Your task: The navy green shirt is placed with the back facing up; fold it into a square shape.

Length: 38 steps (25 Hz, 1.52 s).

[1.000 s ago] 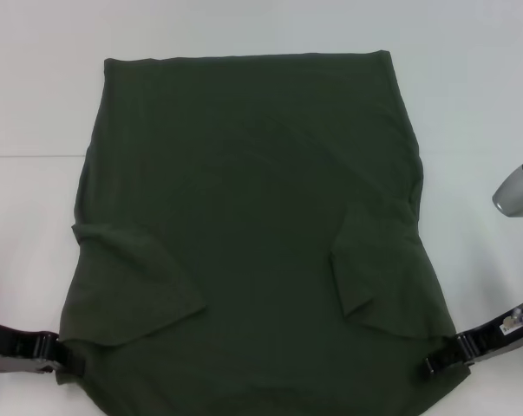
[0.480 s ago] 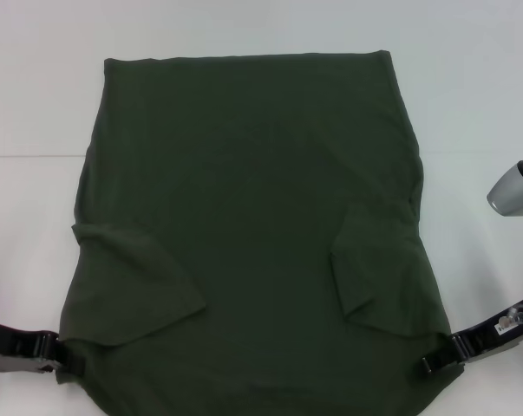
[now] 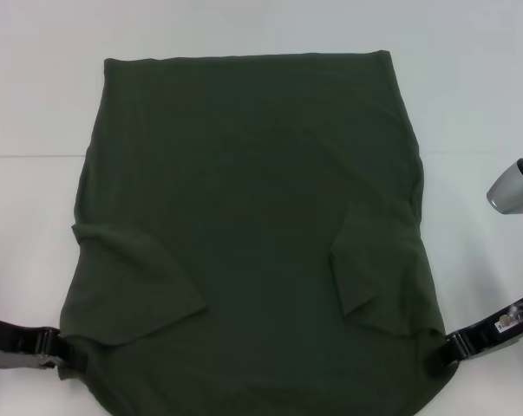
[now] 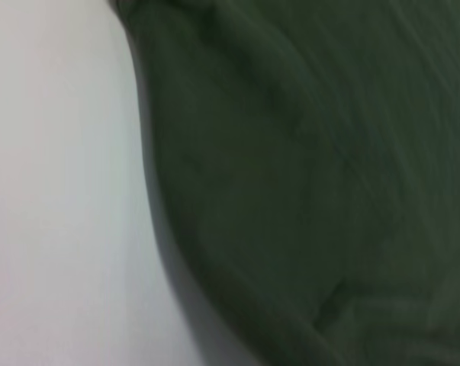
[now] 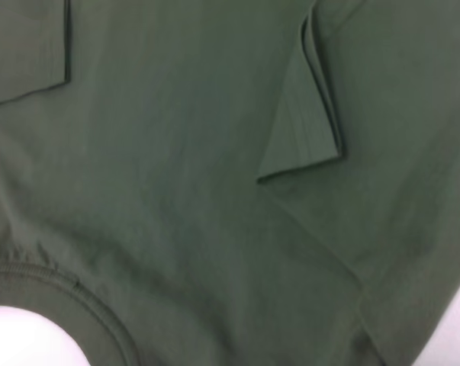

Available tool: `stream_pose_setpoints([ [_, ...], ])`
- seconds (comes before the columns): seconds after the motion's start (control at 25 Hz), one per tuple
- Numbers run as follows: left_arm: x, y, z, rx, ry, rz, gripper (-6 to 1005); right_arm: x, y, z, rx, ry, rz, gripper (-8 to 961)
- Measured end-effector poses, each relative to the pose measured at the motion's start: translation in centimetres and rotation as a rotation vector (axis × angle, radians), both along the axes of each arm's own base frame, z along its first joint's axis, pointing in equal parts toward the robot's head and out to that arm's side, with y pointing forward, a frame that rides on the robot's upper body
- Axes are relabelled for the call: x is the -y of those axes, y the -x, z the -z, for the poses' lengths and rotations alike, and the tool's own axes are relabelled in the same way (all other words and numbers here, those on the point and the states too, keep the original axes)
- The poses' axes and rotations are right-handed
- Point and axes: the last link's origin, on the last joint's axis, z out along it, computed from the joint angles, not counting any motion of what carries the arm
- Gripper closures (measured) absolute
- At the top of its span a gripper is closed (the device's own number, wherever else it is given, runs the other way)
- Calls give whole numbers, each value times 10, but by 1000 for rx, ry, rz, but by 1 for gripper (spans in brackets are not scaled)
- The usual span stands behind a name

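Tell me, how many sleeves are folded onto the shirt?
2: one sleeve near the left gripper, one sleeve near the right gripper, both lying on the shirt.

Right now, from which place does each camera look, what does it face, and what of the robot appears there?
Head view: from above, looking down at the navy green shirt on the white table; left gripper and right gripper sit at its near corners.
Left wrist view: close on the shirt's edge and table; no robot part.
Right wrist view: close on a folded-in sleeve and collar; no robot part.
Shared: the shirt.
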Motion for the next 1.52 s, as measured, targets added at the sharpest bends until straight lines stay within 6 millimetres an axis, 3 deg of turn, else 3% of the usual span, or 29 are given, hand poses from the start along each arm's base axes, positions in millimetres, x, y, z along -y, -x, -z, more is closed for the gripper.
stream_pose_setpoints([
  [0.4,-1,0,-1,11,-22,5,947,-3,6,1,-37,-5,-42,887],
  [0.8,10,3,-6,78,-17,22,947,9,9,-7,-110,71,-94,887],
  [1.52,67,-10,-6,228,324,51,947,61,-9,-23,-206,324,-164,886],
])
